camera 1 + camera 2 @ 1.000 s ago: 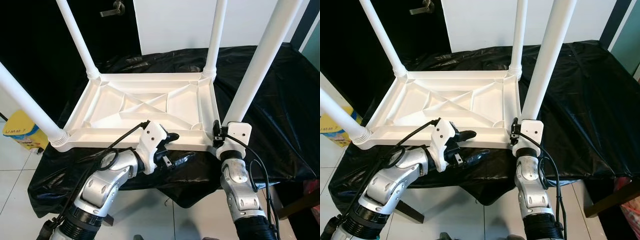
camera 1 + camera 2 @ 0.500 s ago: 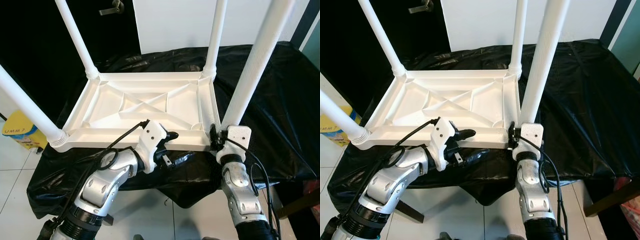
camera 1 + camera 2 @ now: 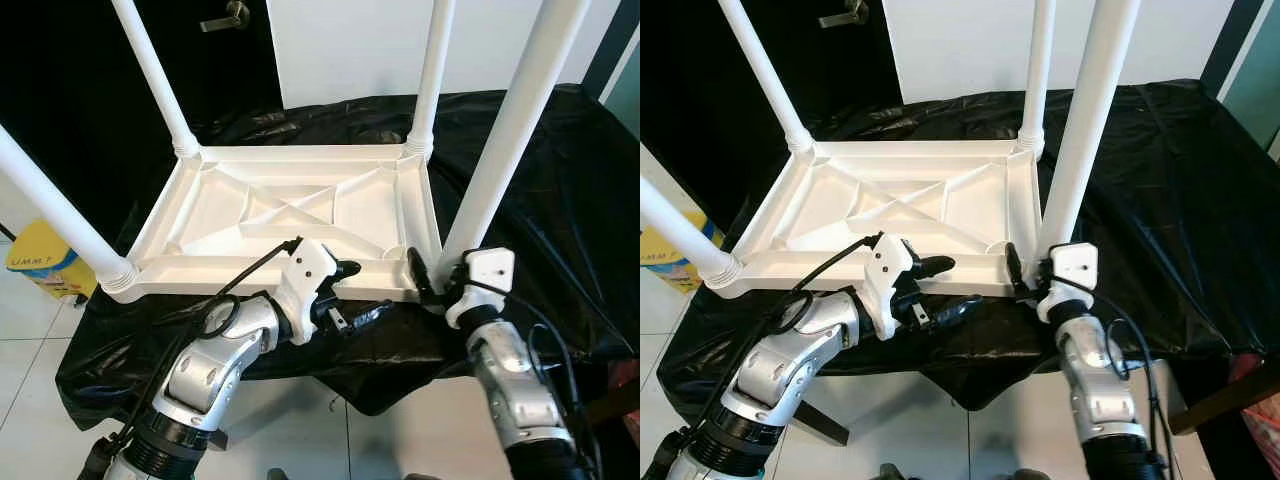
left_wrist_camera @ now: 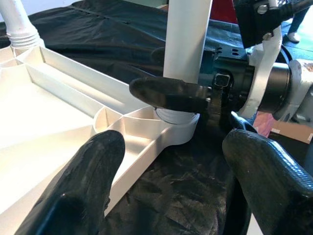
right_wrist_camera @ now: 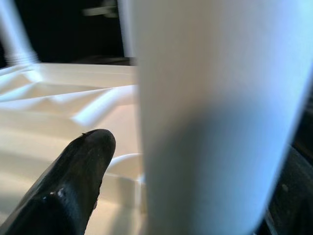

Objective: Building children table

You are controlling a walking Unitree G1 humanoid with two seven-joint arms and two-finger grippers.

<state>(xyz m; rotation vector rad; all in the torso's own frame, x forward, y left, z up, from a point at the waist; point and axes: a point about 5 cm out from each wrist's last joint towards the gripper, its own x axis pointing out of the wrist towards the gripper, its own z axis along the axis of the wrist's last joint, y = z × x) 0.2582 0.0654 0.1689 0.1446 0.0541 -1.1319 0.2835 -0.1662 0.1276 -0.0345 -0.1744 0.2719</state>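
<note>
The white table (image 3: 290,215) lies upside down on the black-covered bench (image 3: 560,200), so its legs point up. The right tool (image 3: 437,283) is open around the near right leg (image 3: 505,140), probably to fix it. The left tool (image 3: 352,295) waits nearby, fingers apart.

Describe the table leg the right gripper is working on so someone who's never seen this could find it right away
On the black-draped surface lies an upside-down white plastic tabletop with four white legs pointing up. The leg is at the tabletop's near right corner, closest to the robot. Unlike the other three, it has the right gripper at its base, one black finger on either side.
</note>
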